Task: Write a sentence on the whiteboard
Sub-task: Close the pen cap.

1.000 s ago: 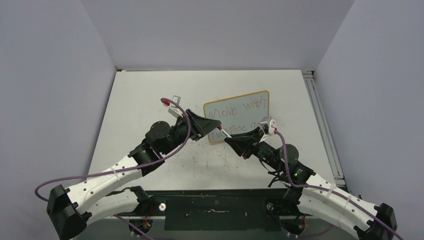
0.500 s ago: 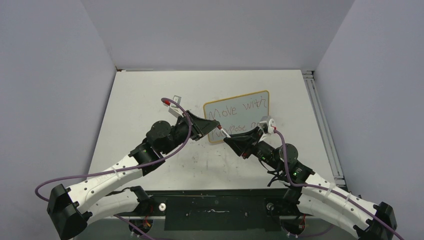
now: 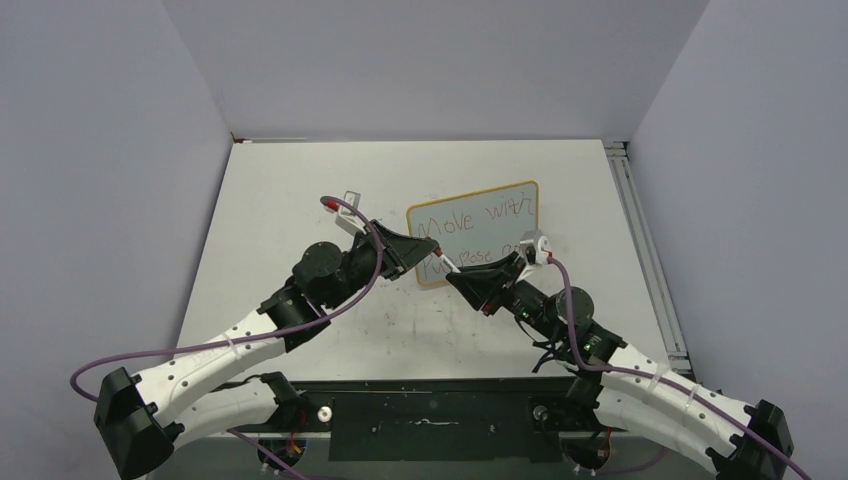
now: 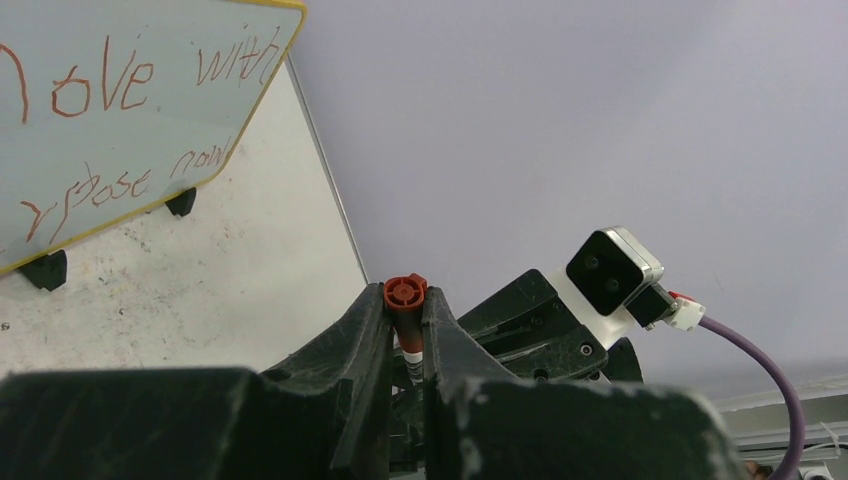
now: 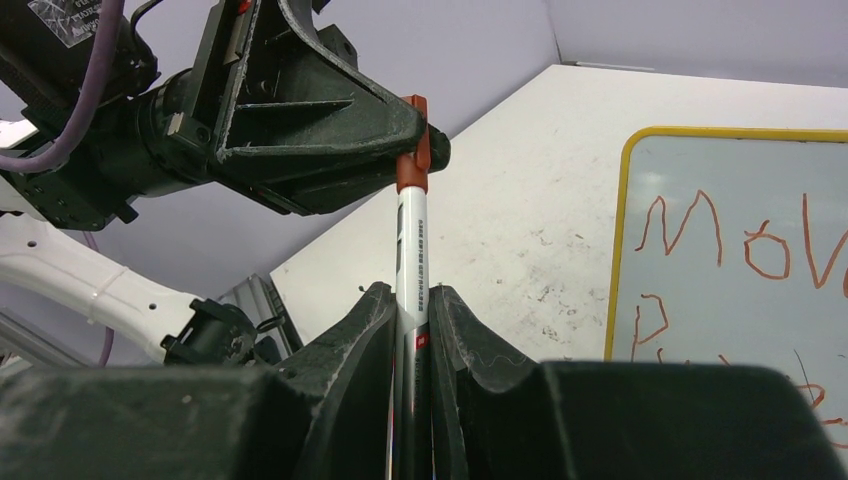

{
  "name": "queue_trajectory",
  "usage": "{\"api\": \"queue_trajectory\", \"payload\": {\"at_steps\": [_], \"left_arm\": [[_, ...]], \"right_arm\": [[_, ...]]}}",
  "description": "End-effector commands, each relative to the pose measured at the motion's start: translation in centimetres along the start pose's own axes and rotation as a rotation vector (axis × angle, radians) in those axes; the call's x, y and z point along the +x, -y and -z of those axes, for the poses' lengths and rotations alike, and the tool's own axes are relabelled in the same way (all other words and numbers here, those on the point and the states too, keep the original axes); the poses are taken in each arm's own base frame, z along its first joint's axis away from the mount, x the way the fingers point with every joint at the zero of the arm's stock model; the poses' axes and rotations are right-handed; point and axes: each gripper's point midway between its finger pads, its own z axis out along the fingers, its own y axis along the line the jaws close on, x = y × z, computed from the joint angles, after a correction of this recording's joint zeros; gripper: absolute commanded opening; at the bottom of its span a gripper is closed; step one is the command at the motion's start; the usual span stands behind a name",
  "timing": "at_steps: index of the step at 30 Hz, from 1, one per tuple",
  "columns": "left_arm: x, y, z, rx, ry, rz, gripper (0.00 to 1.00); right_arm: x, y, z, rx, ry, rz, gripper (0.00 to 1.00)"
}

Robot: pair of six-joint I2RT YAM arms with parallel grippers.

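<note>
From above, the small yellow-framed whiteboard (image 3: 478, 236) stands mid-table on the scuffed white table (image 3: 300, 190), just beyond both arms. Its long axis runs left to right, the right end slightly farther away, and its glossy face is turned up toward the arms. The reddish-brown handwritten sentence (image 3: 468, 222) fills two lines. The left gripper (image 3: 432, 247) and right gripper (image 3: 457, 279) meet at the board's near-left corner, with a slim white marker (image 3: 446, 266) bridging them.

From the left wrist, we see the left gripper (image 4: 405, 312) clenched on the marker's red plastic cap (image 4: 405, 294). The board (image 4: 150, 140) rests on two small black feet (image 4: 45, 270).

From the right wrist, the right gripper (image 5: 410, 305) is clamped around the marker barrel (image 5: 410, 240), which points straight away to the cap (image 5: 413, 150). We cannot tell whether the cap is fully seated.

We judge the main risk to be misalignment. If either arm pushes or pulls off the marker's axis, the barrel could twist out of the jaws. With the board this close, a stray swing could also knock it or smear the lettering (image 5: 740, 240).
</note>
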Motion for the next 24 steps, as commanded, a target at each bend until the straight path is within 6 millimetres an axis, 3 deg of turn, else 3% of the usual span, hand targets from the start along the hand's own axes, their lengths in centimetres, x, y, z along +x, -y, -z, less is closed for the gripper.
{"api": "queue_trajectory", "payload": {"at_steps": [1, 24], "left_arm": [[1.2, 1.4, 0.3, 0.056, -0.042, -0.030, 0.00], [3.9, 0.9, 0.9, 0.065, -0.111, -0.025, 0.00]], "right_arm": [[-4.1, -0.9, -0.9, -0.008, 0.139, -0.011, 0.05], [-5.0, -0.8, -2.0, 0.002, 0.165, 0.002, 0.05]]}}
